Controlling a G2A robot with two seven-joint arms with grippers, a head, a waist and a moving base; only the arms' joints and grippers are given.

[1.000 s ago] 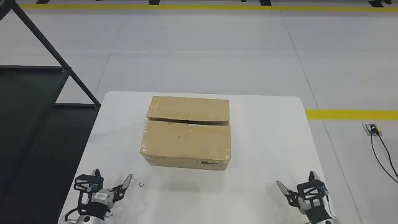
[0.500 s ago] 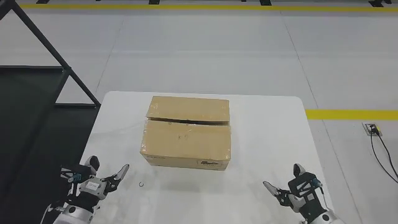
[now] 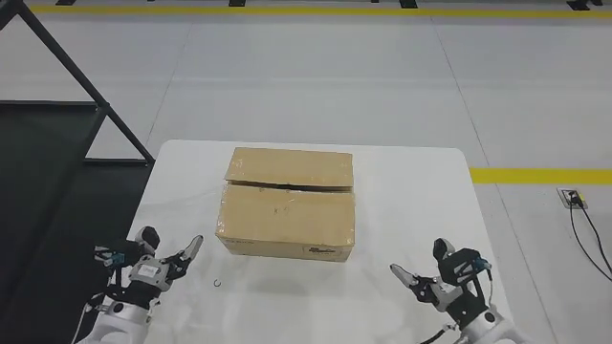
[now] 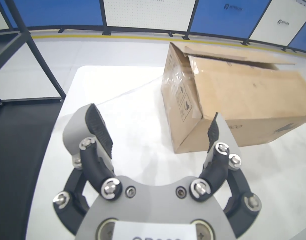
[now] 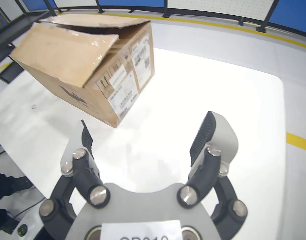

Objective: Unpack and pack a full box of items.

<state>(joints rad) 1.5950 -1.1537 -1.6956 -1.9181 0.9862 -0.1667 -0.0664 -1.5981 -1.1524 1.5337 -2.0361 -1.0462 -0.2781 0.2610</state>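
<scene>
A brown cardboard box [image 3: 288, 202] stands in the middle of the white table [image 3: 402, 220], its top flaps folded down with a dark slit between them. The box [image 4: 233, 101] carries clear tape and printed marks on one end, and the box [image 5: 85, 68] has white labels on the other end. My left gripper [image 3: 169, 246] sits near the table's front left corner, open and empty, a short way from the box. My left gripper [image 4: 155, 123] points at the box's near corner. My right gripper [image 3: 418, 261] is at the front right, open and empty. My right gripper [image 5: 145, 133] faces the labelled end.
A small ring-like thing [image 3: 219, 282] lies on the table in front of the box. A black metal rack [image 3: 38, 153] stands left of the table. Blue and white panels [image 4: 148, 1] line the far side of the floor.
Both grippers have risen from the front edge and come forward toward the box. The box has not moved.
</scene>
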